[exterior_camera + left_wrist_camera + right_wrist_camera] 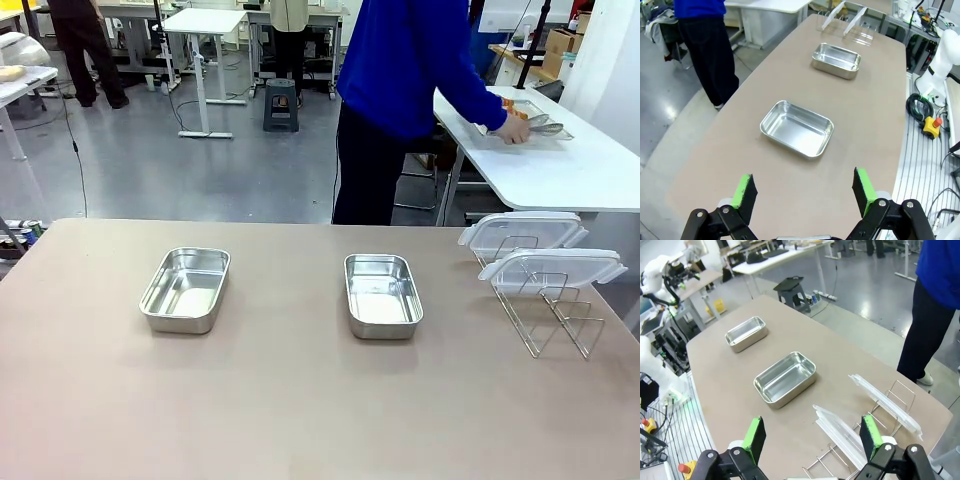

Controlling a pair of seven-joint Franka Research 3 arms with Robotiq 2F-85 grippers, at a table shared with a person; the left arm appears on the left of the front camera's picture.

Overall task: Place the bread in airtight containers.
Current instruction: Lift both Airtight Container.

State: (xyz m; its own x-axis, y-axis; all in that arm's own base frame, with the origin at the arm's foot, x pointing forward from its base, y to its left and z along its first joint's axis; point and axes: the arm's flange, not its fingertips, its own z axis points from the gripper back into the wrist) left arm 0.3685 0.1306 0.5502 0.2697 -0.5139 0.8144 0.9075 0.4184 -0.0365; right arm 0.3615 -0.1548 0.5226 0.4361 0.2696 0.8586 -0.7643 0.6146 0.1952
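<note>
1. My left gripper (805,192) hangs over the near end of the table (300,420), jaws spread wide, nothing between the pads. Judgement: parked high and back, so the working area is free.
2. My right gripper (812,440) is likewise spread and empty. It hovers high up, short of the rack (555,320).
3. The left tin (186,288) lies nearest my left gripper, open side up and empty. The right tin (382,295) lies well apart from it toward my right side, also open and empty. Judgement: one tin is set within reach of each arm, and both stand uncovered so bread can drop straight in.
4. One lid (522,232) stands on edge at the back of the rack and a second lid (552,268) leans in front of it, at the table's right end. Judgement: they are racked upright so a jaw can pinch an edge, which would be hard with a lid lying flat.
5. Bread: the person's hand (515,130) reaches onto a tray (545,132) on the side table (590,170) beyond mine. An orange-brown patch (512,105) by that hand may be the bread, but it is too small to tell. Judgement: it is being fetched for me, and nothing is loaded yet.
6. Count: grippers 2, tins 2, lids 2, rack 1. Bread cannot be counted from here.
</note>
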